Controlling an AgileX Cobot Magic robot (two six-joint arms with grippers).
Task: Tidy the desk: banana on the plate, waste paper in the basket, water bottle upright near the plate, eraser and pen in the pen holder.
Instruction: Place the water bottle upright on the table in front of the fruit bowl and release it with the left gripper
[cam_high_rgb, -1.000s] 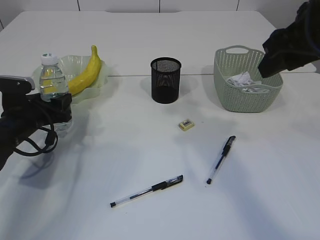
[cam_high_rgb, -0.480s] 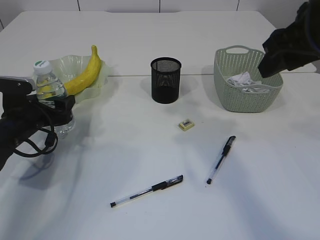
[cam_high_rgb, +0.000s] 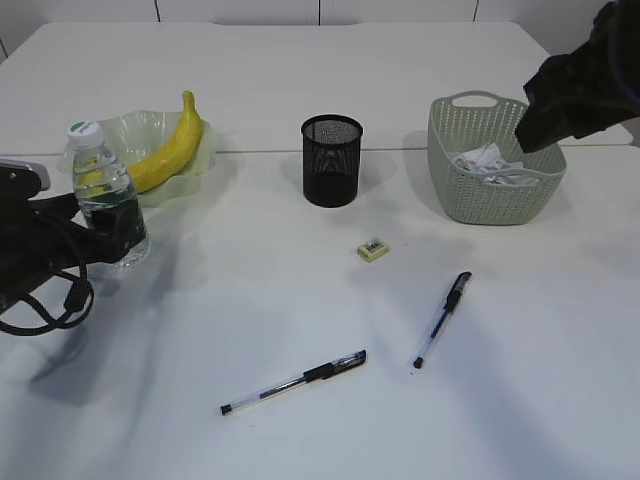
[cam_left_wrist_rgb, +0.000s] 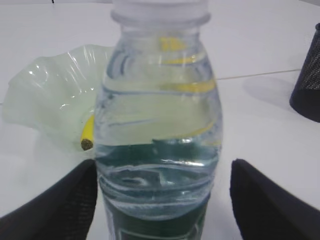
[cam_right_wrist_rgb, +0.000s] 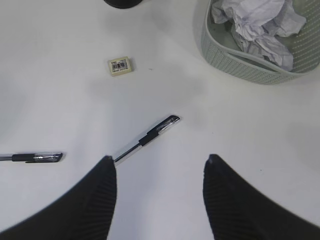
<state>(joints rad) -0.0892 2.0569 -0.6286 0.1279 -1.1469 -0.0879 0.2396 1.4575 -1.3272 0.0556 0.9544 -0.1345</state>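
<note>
Two grippers are spread: the left gripper (cam_left_wrist_rgb: 160, 200) flanks the upright water bottle (cam_high_rgb: 105, 195) without pinching it, just in front of the plate (cam_high_rgb: 140, 135) where the banana (cam_high_rgb: 172, 148) lies. Further right on the counter (cam_high_rgb: 300, 80) stands the mesh pen holder (cam_high_rgb: 331, 160), with the eraser (cam_high_rgb: 373, 249) and two pens (cam_high_rgb: 295, 381) (cam_high_rgb: 443, 318) lying loose. Crumpled paper (cam_right_wrist_rgb: 257, 22) fills the basket (cam_high_rgb: 493, 160) beneath the raised right gripper (cam_right_wrist_rgb: 160, 180)
</note>
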